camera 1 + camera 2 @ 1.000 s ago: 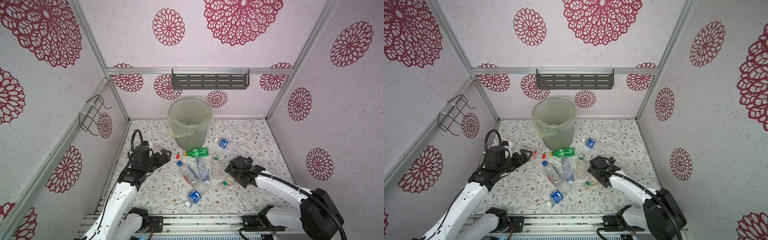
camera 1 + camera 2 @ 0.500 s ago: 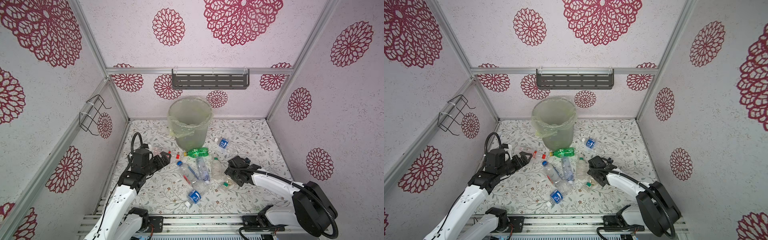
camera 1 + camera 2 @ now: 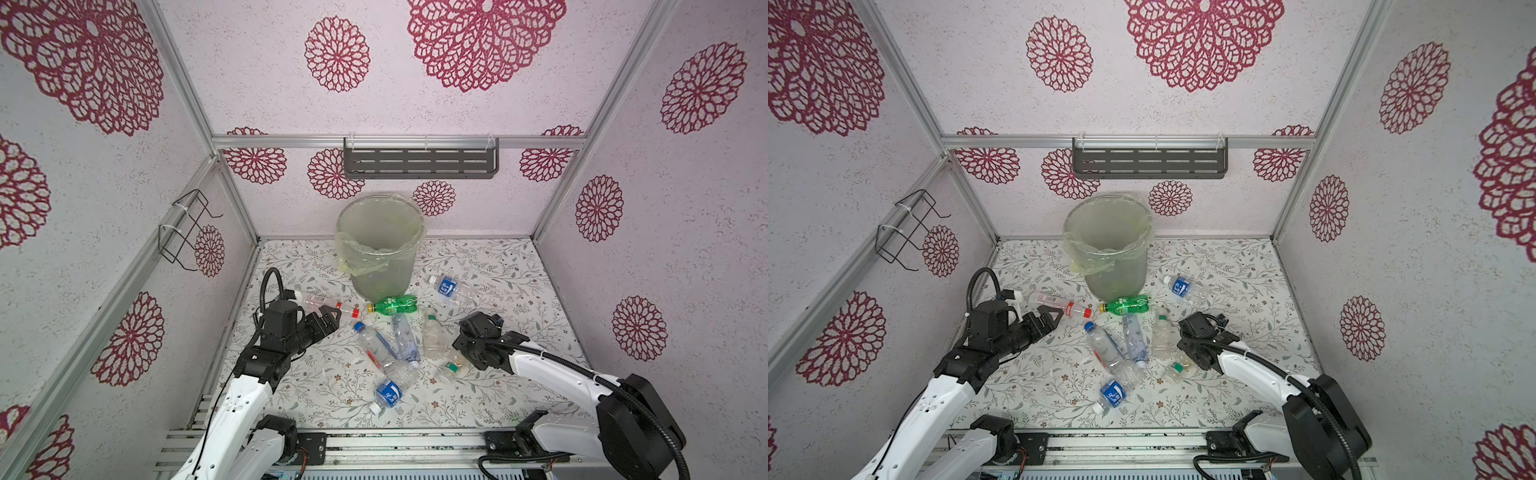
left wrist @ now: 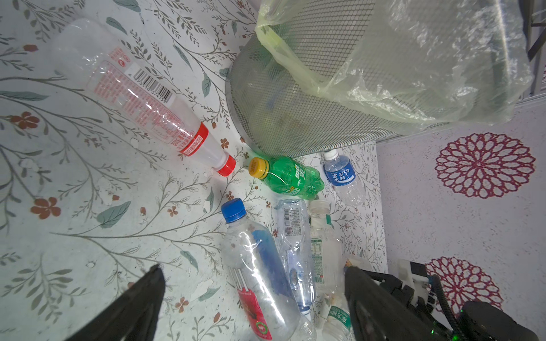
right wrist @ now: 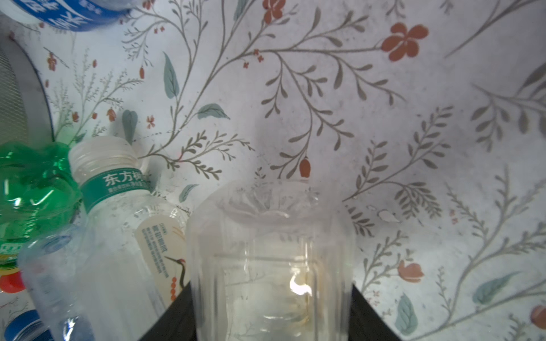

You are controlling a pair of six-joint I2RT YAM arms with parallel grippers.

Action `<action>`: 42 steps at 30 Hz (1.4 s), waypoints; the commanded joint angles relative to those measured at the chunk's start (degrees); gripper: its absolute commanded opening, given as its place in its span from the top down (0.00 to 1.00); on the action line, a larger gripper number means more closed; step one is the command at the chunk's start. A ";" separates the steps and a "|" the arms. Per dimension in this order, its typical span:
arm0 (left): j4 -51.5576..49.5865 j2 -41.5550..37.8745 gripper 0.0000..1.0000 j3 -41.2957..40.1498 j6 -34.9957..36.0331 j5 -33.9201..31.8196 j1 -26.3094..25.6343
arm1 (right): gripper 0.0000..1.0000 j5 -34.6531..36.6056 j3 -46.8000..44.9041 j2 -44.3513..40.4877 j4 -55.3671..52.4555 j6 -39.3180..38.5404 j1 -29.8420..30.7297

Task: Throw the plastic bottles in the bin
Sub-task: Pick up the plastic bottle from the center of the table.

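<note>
Both top views: the bin (image 3: 382,282) is standing at the back of the table (image 3: 498,266); the plastic bottles (image 3: 405,336) are lying scattered on the table in front of it.
Left wrist: the left pincer (image 4: 251,266) is gaping fully, holding nothing, over the table.
Right wrist: the right pincer (image 5: 271,285) is pressing both jaws against a clear ribbed bottle (image 5: 270,251), beside a white-capped bottle (image 5: 118,206).

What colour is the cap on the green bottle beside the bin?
Yellow. The cap shows best in the left wrist view.
</note>
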 commanded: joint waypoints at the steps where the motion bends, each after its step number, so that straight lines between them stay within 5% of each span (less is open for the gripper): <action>1: -0.28 -0.25 0.03 -0.58 0.42 -0.53 -0.23 | 0.44 1.50 0.70 -2.47 0.11 -1.71 -0.31; 24: 0.64 1.06 0.03 -1.20 0.86 0.31 -0.23 | 0.47 3.01 9.15 -13.41 -1.21 -9.12 -0.40; 42: 0.69 2.90 0.03 -0.31 1.56 0.97 -0.23 | 0.47 2.16 19.18 -11.91 4.09 -15.58 -1.41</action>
